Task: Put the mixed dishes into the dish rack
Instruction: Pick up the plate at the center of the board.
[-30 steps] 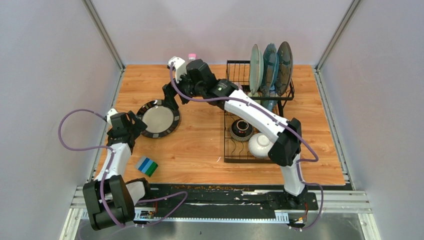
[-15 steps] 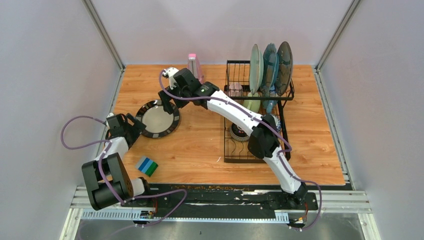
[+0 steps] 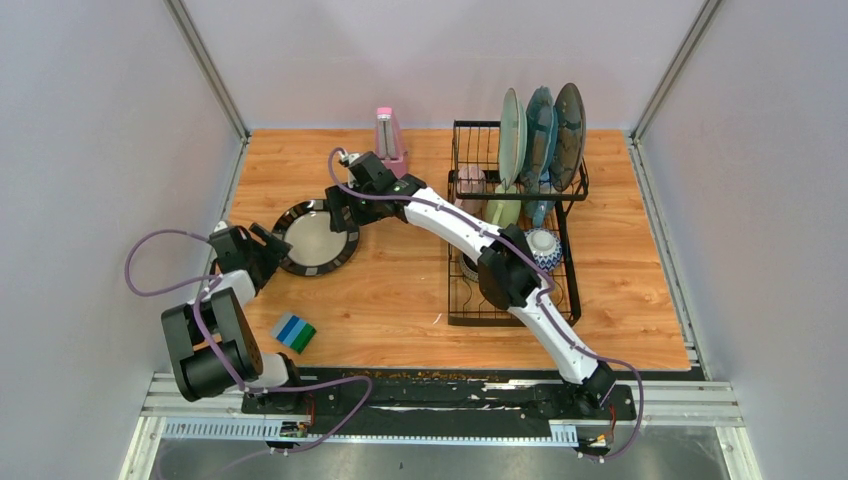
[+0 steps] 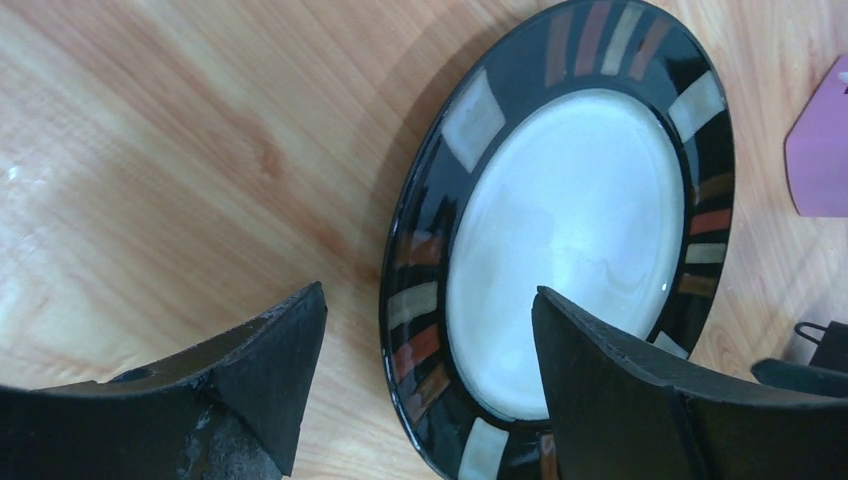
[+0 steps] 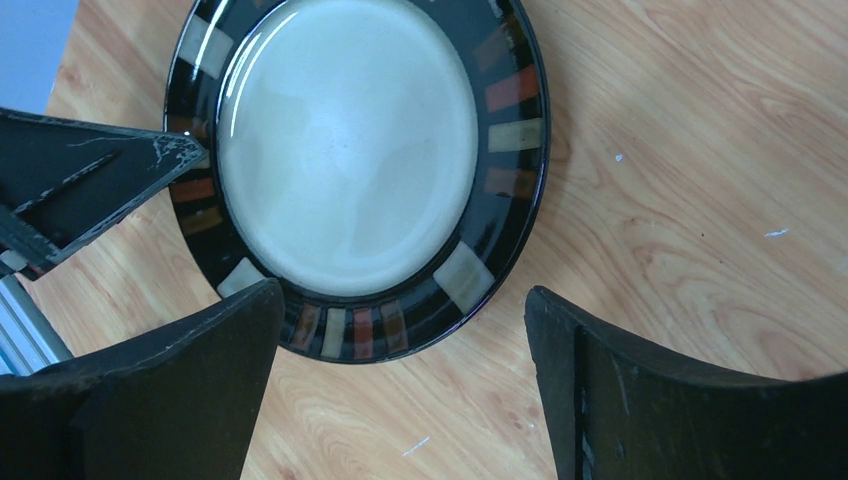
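Top external: plate flat near bench left edge, well apart from rack. Left gripper jaws apart astride plate rim; right gripper jaws apart at opposite rim. Risk: both close together, plate skids or tips off the pads.

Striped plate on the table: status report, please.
Left gripper open, astride plate rim. Right gripper open, above the opposite rim. Plate flat on table, not gripped. Nothing on it.

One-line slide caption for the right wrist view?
Open right end effector poised over a black-rimmed plate lying on the wooden table, left end effector at its rim.
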You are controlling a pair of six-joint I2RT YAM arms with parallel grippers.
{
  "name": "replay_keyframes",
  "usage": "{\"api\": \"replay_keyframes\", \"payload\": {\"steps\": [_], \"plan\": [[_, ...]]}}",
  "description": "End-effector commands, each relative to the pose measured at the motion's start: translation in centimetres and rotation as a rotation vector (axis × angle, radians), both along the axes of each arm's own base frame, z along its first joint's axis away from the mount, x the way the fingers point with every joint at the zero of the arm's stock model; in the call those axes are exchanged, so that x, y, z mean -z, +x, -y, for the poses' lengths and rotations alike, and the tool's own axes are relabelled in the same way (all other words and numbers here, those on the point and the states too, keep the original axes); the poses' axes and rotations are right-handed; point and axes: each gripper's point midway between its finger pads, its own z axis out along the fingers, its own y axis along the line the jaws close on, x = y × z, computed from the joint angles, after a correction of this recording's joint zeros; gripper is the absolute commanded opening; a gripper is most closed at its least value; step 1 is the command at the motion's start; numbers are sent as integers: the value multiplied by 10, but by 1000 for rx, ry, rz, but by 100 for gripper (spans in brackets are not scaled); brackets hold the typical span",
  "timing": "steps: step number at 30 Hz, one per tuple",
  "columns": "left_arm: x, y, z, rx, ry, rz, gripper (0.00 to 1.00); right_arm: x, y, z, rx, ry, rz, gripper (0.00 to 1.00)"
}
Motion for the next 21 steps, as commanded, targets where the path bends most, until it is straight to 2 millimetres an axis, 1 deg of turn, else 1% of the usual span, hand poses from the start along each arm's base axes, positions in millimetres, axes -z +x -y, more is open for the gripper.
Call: {"api": "replay_keyframes", "payload": {"steps": [1,3,5,8,10,12,16,18,20,21], "plan": [[1,5,2,20,-25,18,82,-18,21,-11,29,135,-17,90],[4,5,5,27,-36,23,81,-13,20,-14,14,152,-46,86],[8,3,6,28,-43,19,80,0,23,-12,35,134,-56,85],[12,5,11,54,-62,15,80,18,19,-15,32,134,-96,85],[13,5,14,76,-70,10,78,28,16,-19,27,144,-133,85],[15,4,15,81,-73,5,78,32,11,-24,6,167,-163,84],[15,3,20,94,-88,21,75,34,2,-34,-34,227,-219,82],[14,4,24,110,-104,33,74,36,-3,-38,-52,250,-248,81],[10,9,29,133,-127,81,72,39,-9,-40,-68,266,-285,79],[11,8,34,149,-147,85,72,42,-12,-42,-77,272,-301,77]]}}
